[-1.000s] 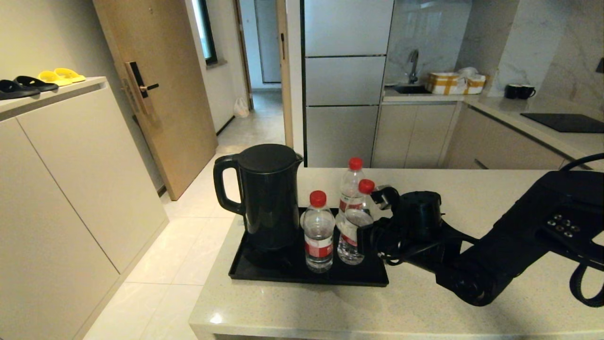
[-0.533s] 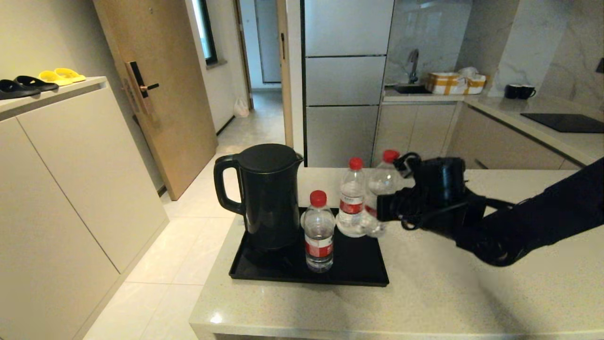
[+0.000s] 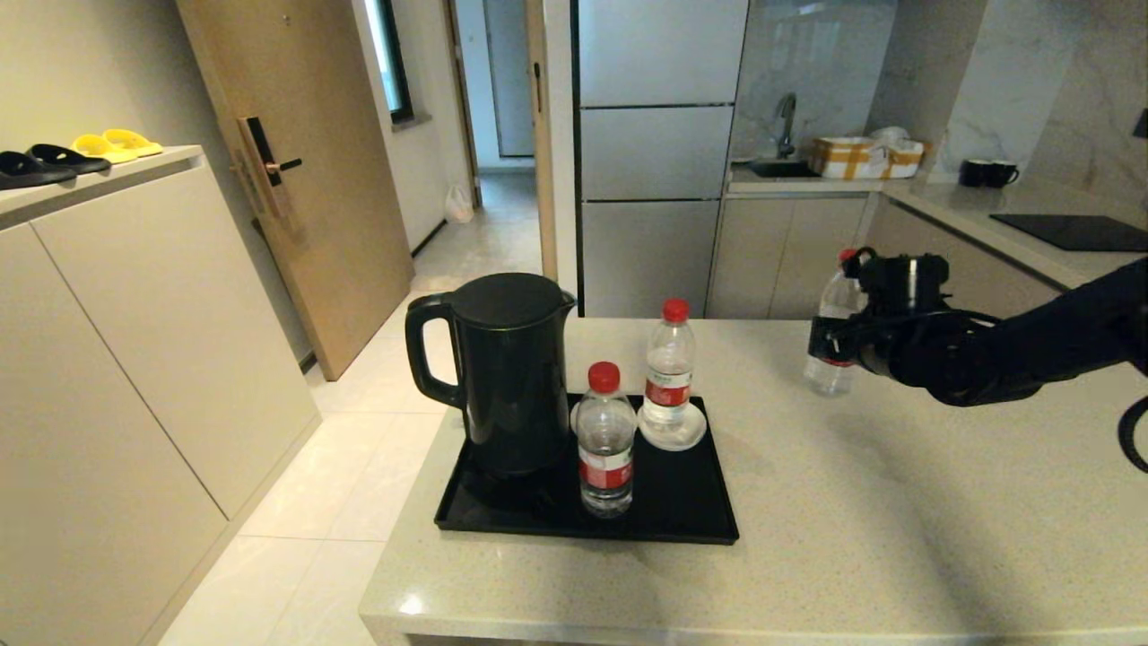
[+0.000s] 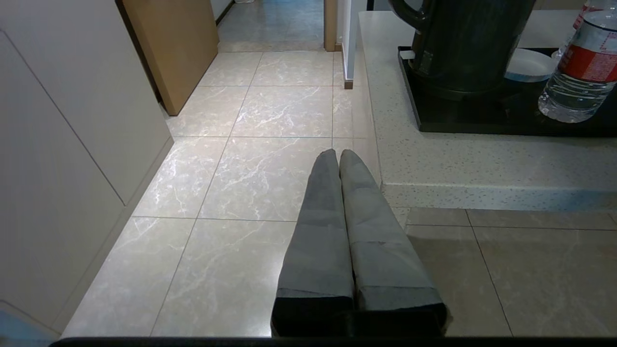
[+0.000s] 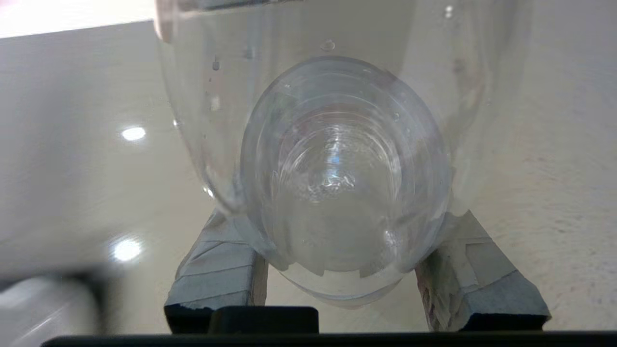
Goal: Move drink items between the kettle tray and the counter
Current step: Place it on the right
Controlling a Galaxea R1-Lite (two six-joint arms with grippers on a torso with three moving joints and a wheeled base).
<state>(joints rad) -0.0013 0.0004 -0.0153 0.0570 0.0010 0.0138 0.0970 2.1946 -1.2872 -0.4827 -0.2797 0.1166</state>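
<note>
My right gripper [image 3: 830, 339] is shut on a clear water bottle [image 3: 826, 372] with a red cap, held upright above the beige counter [image 3: 852, 538], well right of the black kettle tray [image 3: 700, 520]. From the right wrist, the bottle [image 5: 344, 164] fills the view between the grey fingers [image 5: 217, 270]. Two bottles stay on the tray: one [image 3: 605, 440] at the front beside the black kettle [image 3: 511, 377], one [image 3: 669, 368] behind it on a white saucer [image 3: 673, 435]. My left gripper [image 4: 337, 154] is shut and empty, high over the floor off the counter's corner.
The counter's left edge [image 4: 381, 144] drops to tiled floor. A pale cabinet [image 3: 134, 269] with slippers stands far left. Behind are a black cooktop [image 3: 1076, 233], two dark mugs [image 3: 987, 173] and a sink.
My right gripper lifted one bottle off the tray and carried it right and away, over the counter. The white saucer behind it now shows. The other two bottles have not moved.
</note>
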